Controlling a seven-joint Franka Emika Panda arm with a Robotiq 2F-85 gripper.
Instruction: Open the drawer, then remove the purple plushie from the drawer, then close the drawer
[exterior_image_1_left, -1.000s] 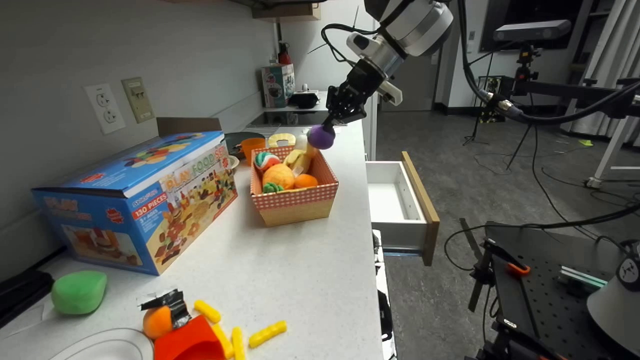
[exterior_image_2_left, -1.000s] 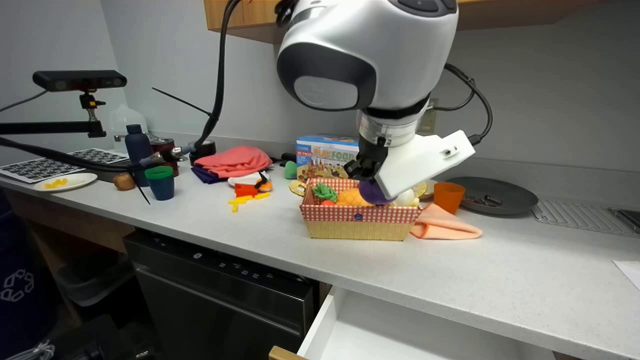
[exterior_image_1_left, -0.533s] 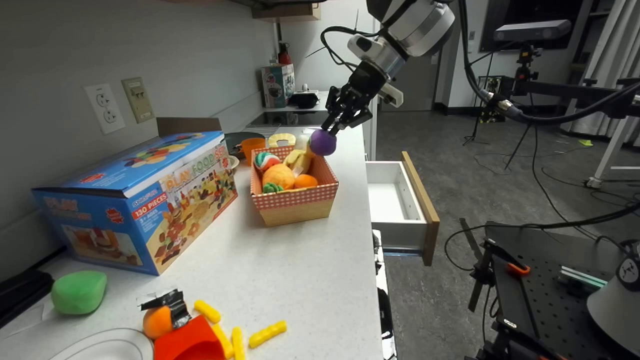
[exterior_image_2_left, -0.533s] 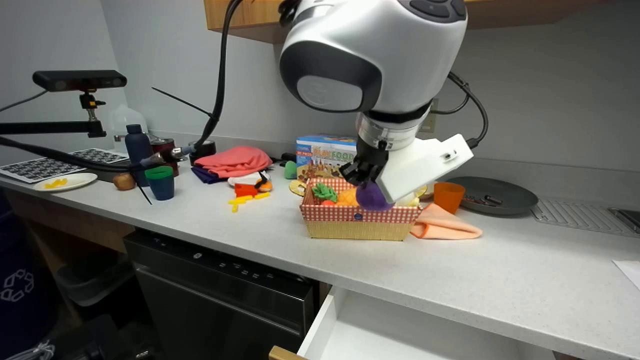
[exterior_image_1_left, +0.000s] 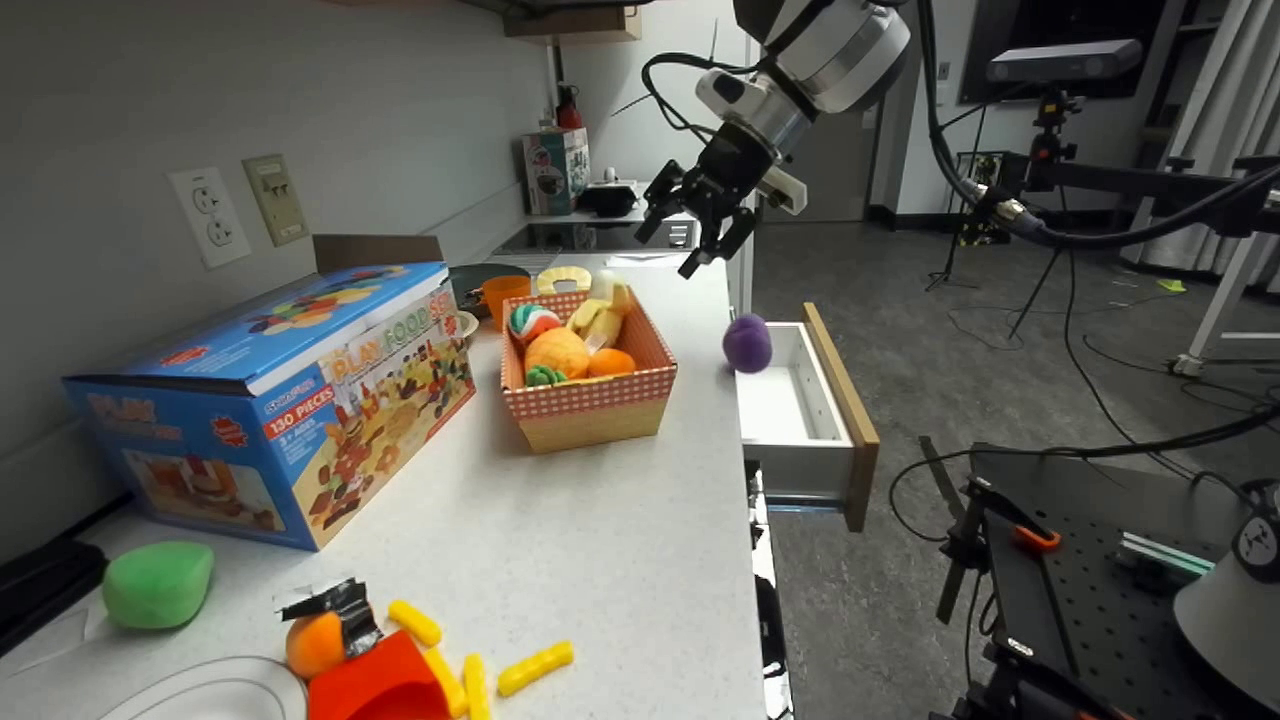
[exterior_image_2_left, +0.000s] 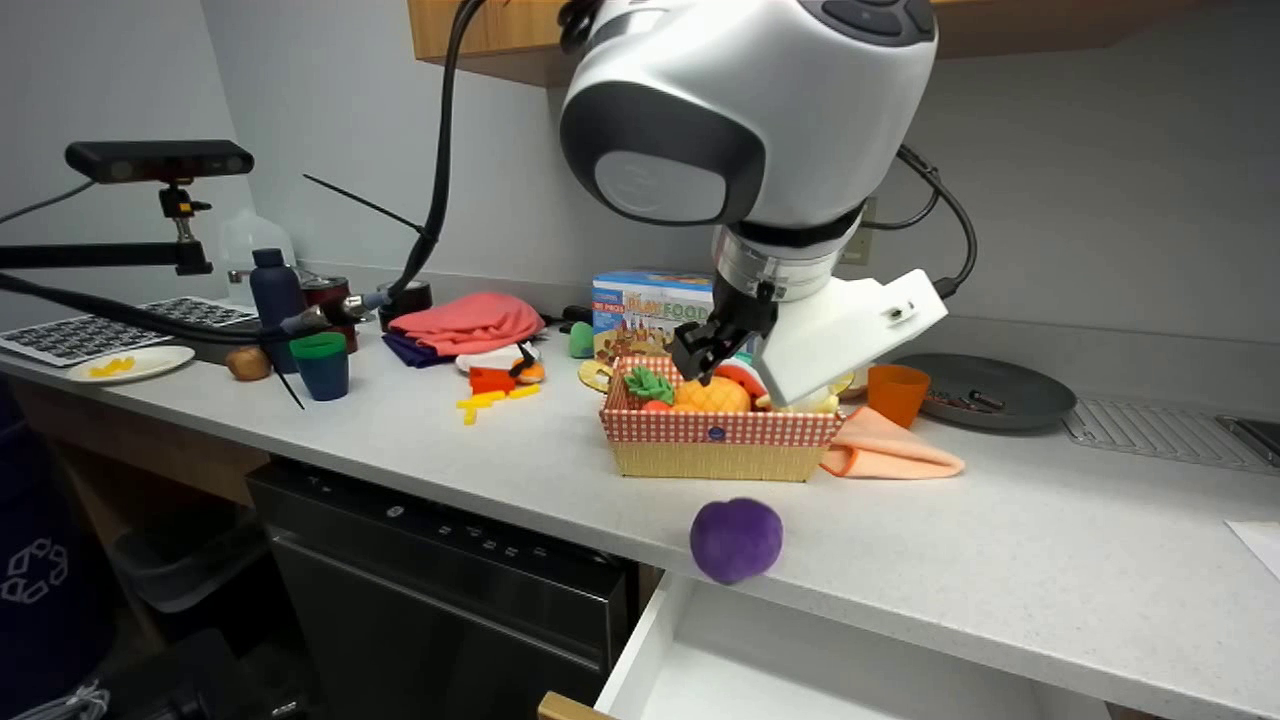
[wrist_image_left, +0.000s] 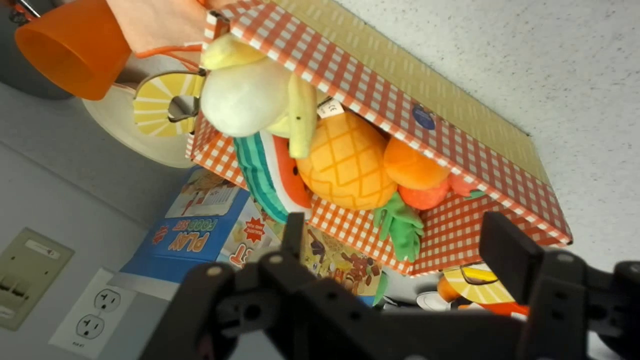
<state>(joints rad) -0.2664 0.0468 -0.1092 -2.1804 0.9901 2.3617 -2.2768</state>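
1. Wrist view showed me the gripper (wrist_image_left: 395, 240) empty, its fingers (wrist_image_left: 507, 255) well spread, with the red-checked basket (wrist_image_left: 370, 90) beyond them.
2. Both exterior views put the purple plushie (exterior_image_1_left: 747, 343) well apart from the fingers, at the front edge of the table (exterior_image_1_left: 640, 560), just by the pulled-out drawer (exterior_image_1_left: 842, 420). Whether it touched the table or was in mid-air I couldn't tell.
3. I judged the opening done, the removal in doubt and the closing yet to come.
4. My main worry was the plushie ending up inside the drawer, which would undo the removal. Cause: nothing gripped it, and the drawer's mouth lay so near.
5. Being round and right at the edge, it could also miss the drawer and roll onto the floor (exterior_image_1_left: 880, 270).
6. Pushing the drawer shut without checking risked trapping the plushie inside, or pinching it between the drawer's front and the table.
7. With the fingers this wide, a careless sweep down toward the drawer could snag the basket or knock the table edge, so I reckoned the next move called for lifting clear, then finding the plushie before closing anything.
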